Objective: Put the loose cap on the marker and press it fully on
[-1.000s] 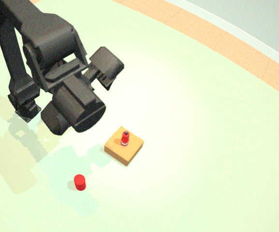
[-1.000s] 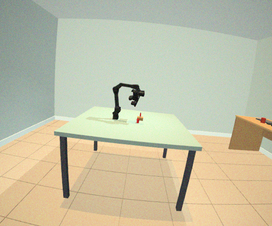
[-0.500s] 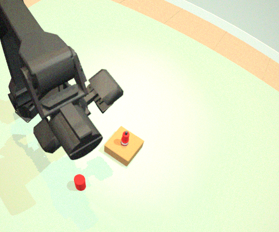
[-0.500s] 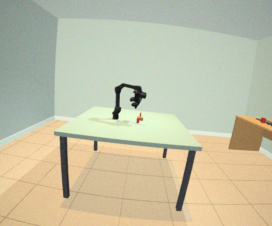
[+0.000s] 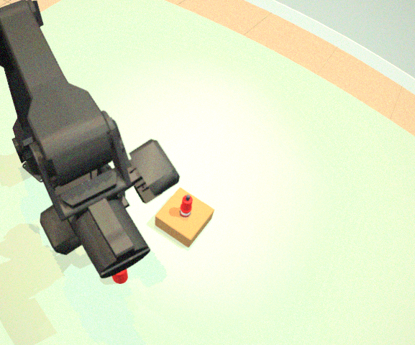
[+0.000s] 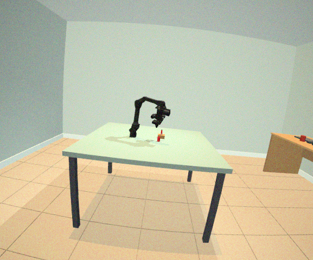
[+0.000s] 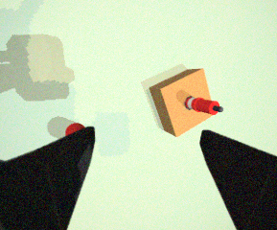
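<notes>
A red marker [image 5: 186,204] [image 6: 161,131] [image 7: 204,105] with a dark tip stands upright and uncapped in the orange-brown holder block [image 5: 171,218] [image 6: 163,136] [image 7: 177,120]. The red cap [image 5: 120,276] [image 6: 158,138] [image 7: 74,128] stands loose on the table; the arm hides most of it in the top view, and the left finger hides part of it in the wrist view. My gripper [image 7: 148,131] is open and empty, high above the table. In the wrist view the block lies ahead of the right fingertip and the cap lies at the left fingertip.
The green table [image 5: 293,259] [image 6: 139,155] carries the arm's base and shows the arm's shadows. Apart from it, a brown desk [image 6: 281,156] with a red cup [image 6: 302,138] and dark items stands at the right in the exterior view.
</notes>
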Motion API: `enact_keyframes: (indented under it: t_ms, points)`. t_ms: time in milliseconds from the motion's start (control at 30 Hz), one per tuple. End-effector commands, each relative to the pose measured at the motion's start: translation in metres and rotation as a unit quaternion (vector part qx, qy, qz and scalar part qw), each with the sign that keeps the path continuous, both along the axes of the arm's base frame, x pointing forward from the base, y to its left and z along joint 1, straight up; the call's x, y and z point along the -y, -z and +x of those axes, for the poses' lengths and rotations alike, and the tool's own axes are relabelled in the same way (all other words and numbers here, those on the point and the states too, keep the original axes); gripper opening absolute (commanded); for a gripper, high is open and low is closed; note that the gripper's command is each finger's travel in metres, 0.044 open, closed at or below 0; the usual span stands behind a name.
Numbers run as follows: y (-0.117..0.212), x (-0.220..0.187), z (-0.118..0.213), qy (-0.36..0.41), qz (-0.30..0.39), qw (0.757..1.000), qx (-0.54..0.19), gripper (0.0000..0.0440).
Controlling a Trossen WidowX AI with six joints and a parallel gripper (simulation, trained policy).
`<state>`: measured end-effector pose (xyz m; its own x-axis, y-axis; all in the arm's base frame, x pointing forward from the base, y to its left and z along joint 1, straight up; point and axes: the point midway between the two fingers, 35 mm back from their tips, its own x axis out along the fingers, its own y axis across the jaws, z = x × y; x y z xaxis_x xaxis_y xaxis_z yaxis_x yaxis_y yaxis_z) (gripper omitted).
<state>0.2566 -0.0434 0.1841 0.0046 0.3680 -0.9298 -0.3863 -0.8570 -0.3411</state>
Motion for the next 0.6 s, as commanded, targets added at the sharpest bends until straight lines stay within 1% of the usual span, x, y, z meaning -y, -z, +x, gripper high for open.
enact_keyframes:
  t_ms: [0, 567]
  points:
    - [0.006, 0.008, 0.004, 0.001, -0.009, 1.0, -0.01, 0.0318]
    - [0.037, 0.039, 0.02, 0.0, -0.058, 0.997, -0.048, 0.0308]
